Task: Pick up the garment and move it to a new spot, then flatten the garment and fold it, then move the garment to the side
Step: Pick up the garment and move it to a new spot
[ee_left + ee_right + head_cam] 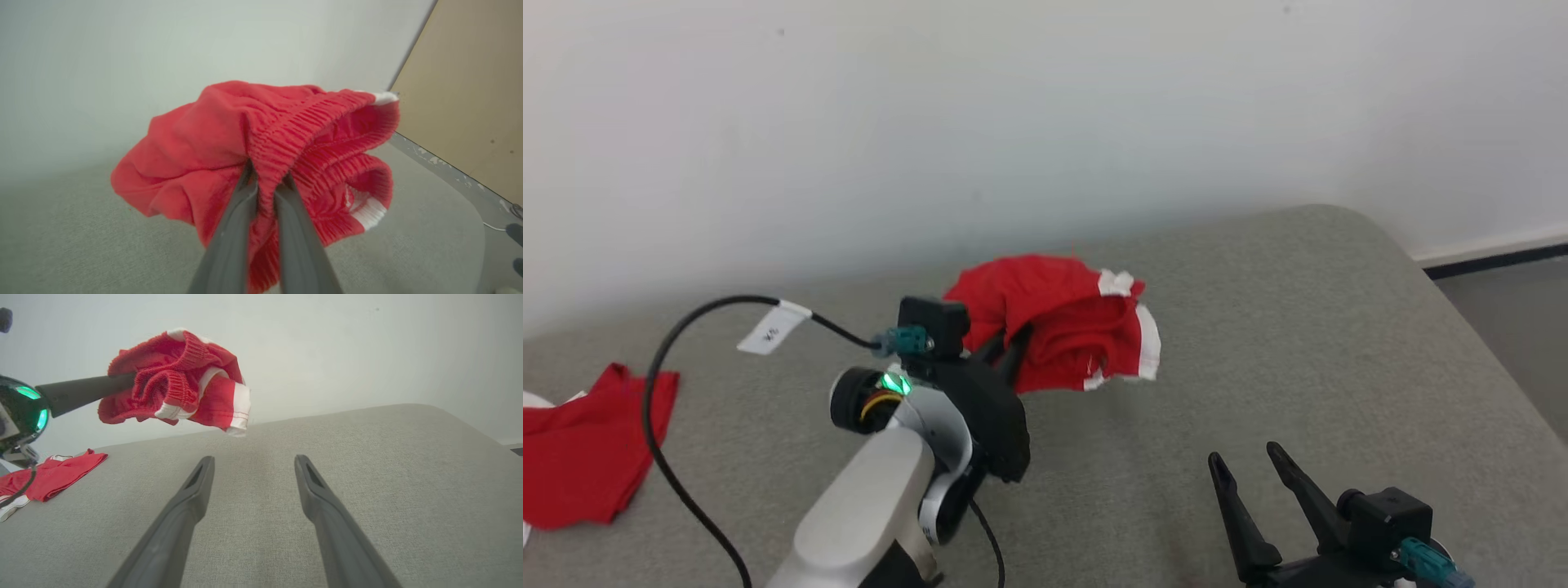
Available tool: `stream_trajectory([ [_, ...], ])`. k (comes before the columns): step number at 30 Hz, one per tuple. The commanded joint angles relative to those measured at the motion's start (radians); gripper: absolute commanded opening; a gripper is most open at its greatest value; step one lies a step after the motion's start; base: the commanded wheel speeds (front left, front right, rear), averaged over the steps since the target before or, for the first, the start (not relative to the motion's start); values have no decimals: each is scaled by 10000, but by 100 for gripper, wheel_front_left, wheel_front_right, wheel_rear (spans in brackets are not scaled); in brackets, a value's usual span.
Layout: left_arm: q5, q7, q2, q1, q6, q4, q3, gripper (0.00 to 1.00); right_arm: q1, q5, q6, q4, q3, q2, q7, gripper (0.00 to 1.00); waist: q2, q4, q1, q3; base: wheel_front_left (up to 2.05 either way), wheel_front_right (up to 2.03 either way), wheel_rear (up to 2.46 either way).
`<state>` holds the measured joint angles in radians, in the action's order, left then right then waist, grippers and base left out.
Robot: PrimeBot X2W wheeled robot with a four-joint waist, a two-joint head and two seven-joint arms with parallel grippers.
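A bunched red garment (1062, 331) with white trim and a ribbed waistband hangs in the air above the grey padded table (1298, 327). My left gripper (1010, 341) is shut on it. In the left wrist view the two fingers pinch a fold of the red garment (265, 147) at the waistband, with my left gripper (266, 179) tight on the cloth. From the right wrist view the garment (179, 384) floats at the upper left, clear of the surface. My right gripper (1245, 459) stands open at the lower right, well above the table, its fingers (192, 494) spread with nothing between them.
A second red garment (584, 445) lies flat at the table's left edge, also seen as red cloth (53, 477) from the right wrist. A black cable (678, 335) with a white tag loops off the left wrist. A white wall backs the table; floor shows at the far right (1519, 302).
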<state>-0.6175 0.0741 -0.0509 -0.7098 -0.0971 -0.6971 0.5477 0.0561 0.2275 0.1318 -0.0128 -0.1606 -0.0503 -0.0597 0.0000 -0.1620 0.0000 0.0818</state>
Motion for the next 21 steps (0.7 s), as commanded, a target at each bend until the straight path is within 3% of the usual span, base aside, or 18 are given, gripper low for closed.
stream_trajectory([
  [1,-154,-272,0,379,110,15,302,0,-96,32,-21,-41,-61,-2,-15,100,0,-1120,0,-491,0,0,0],
  [6,226,-768,-13,824,344,-751,1243,0,-249,93,-21,-12,-272,0,-61,100,0,-1424,0,-738,0,0,0],
  [12,574,-1450,-8,853,268,-1856,1923,0,-464,168,-21,98,-449,0,-39,100,0,-1404,0,-862,0,0,0],
  [13,615,-1575,-3,830,245,-2004,1987,24,-489,187,-21,125,-444,-1,-18,100,0,-1361,0,-864,0,0,0],
  [14,605,-1672,-1,814,222,-2126,2045,77,-494,191,-21,137,-428,-3,3,100,0,-1291,0,-857,0,0,0],
  [15,605,-1672,-1,814,222,-2126,2045,77,-494,191,-21,137,-428,-3,3,100,0,-1291,0,-857,0,0,0],
  [16,523,-1757,-7,814,230,-2238,2055,100,-481,195,-21,156,-415,-3,8,100,0,-1222,0,-842,0,0,0],
  [21,-157,-2410,-4,955,335,-2367,1862,100,-313,215,-21,247,-207,-1,51,100,0,-677,0,-619,0,0,0],
])
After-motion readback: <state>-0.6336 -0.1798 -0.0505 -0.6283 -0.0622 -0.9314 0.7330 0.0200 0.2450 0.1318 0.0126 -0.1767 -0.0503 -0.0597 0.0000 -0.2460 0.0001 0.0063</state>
